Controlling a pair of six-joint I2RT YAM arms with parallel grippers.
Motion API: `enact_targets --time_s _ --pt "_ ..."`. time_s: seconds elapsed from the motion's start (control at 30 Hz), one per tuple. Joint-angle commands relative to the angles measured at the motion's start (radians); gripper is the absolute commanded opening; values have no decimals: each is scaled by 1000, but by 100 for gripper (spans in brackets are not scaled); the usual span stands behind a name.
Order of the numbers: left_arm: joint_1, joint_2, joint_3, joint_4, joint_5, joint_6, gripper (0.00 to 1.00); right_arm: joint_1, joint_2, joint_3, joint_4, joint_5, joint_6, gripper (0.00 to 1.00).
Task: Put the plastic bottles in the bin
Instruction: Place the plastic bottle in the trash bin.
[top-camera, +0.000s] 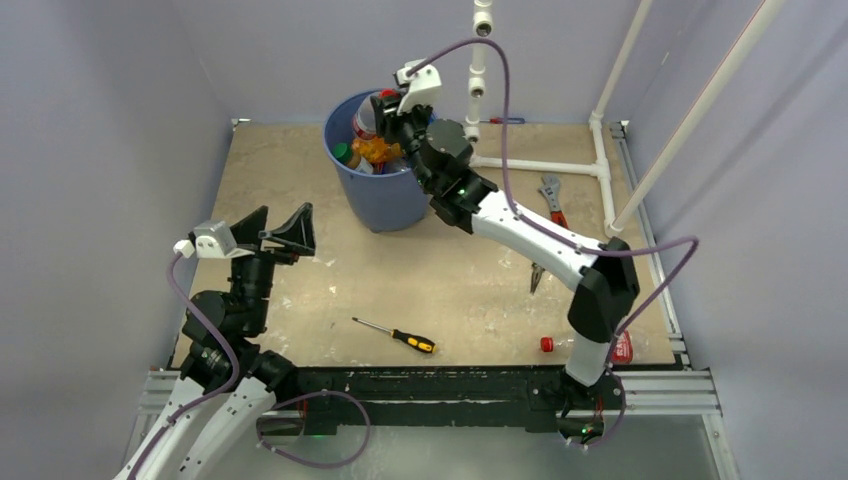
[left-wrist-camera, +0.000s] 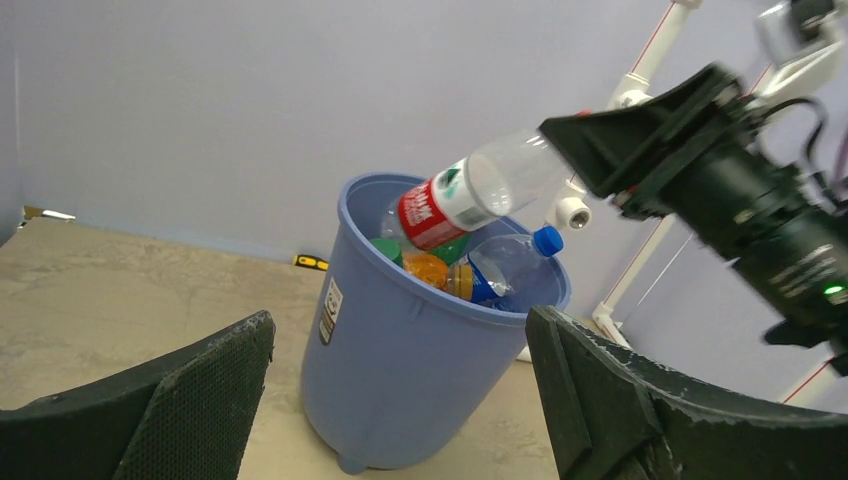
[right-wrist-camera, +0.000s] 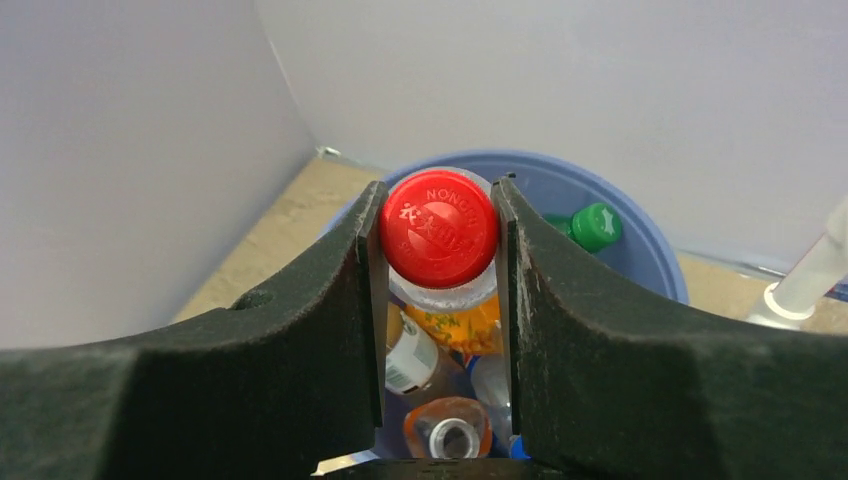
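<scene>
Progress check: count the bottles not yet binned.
2: one bottle in the right gripper above the bin; another bottle lying by the right arm's base. More may be hidden.

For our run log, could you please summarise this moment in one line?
right fingers: shut on red-capped bottle over bin | left fingers: open, empty
</scene>
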Motion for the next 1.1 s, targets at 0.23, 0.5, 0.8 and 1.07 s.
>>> enact_targets --time_s 0.23,0.5,0.8,1.07 --pt "6 -2 26 10 1 2 95 -38 113 -18 126 -69 -49 0" --pt "7 -2 26 13 14 -1 95 -41 17 -147 112 -80 39 0" --pt "7 -1 27 13 23 -4 95 -41 -82 -8 -82 -93 39 0" --pt "7 7 25 11 21 -1 95 -41 -204 -86 -164 -154 44 0"
